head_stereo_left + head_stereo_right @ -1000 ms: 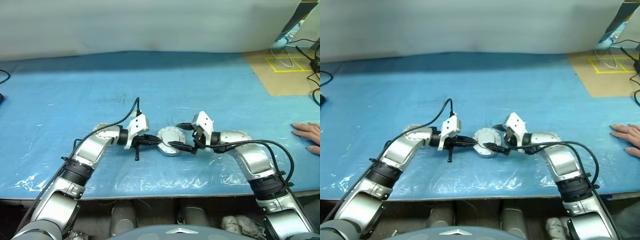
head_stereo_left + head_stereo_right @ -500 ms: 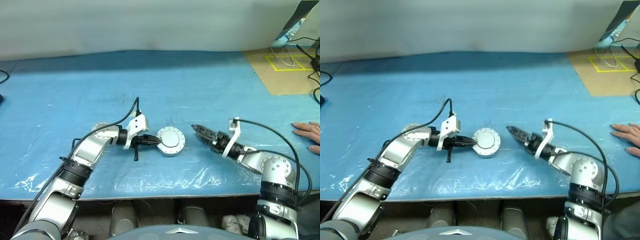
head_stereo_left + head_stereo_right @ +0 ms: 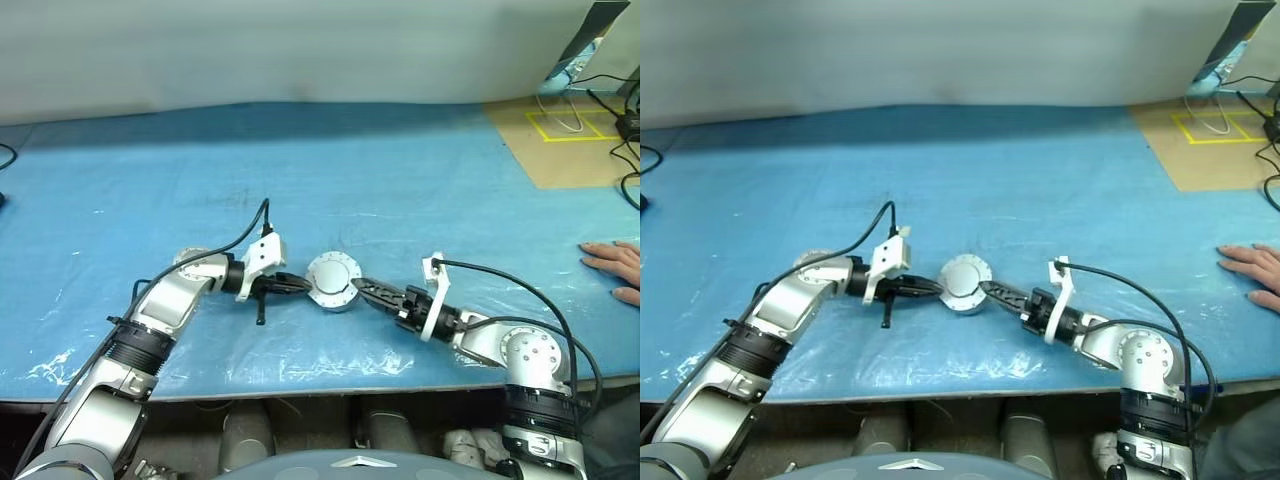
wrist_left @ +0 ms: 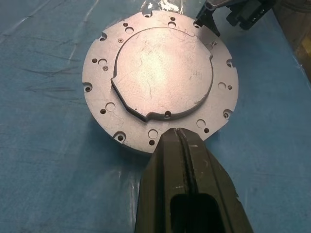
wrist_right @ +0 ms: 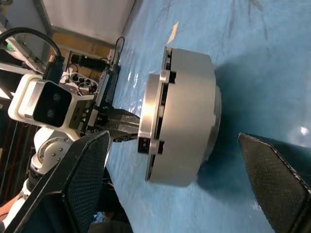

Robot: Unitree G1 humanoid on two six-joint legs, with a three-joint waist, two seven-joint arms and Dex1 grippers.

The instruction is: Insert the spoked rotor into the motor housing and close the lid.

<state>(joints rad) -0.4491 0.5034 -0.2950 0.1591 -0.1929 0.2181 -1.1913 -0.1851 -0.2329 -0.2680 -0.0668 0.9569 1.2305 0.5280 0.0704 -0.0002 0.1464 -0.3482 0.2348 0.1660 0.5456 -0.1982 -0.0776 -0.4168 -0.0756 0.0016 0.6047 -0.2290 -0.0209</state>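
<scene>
The motor housing (image 5: pixel 192 116) stands on the blue table cover with the lid (image 4: pixel 158 77) on top of it, plain grey face up. The spoked rotor is hidden. My left gripper (image 3: pixel 298 286) is shut with nothing in it, and its tips (image 4: pixel 181 143) rest at the lid's left rim. My right gripper (image 3: pixel 362 289) lies low at the housing's right side. It is open wide, with its fingers (image 5: pixel 82 179) spread to either side of the housing and apart from it.
A person's hand (image 3: pixel 612 265) rests on the table at the far right edge. A brown board with yellow tape (image 3: pixel 575 140) and cables lie at the back right. The table's front edge runs close below both arms.
My right gripper drew away to the right, rolled over and came back low to the housing's right side. The left gripper kept its place at the lid's rim.
</scene>
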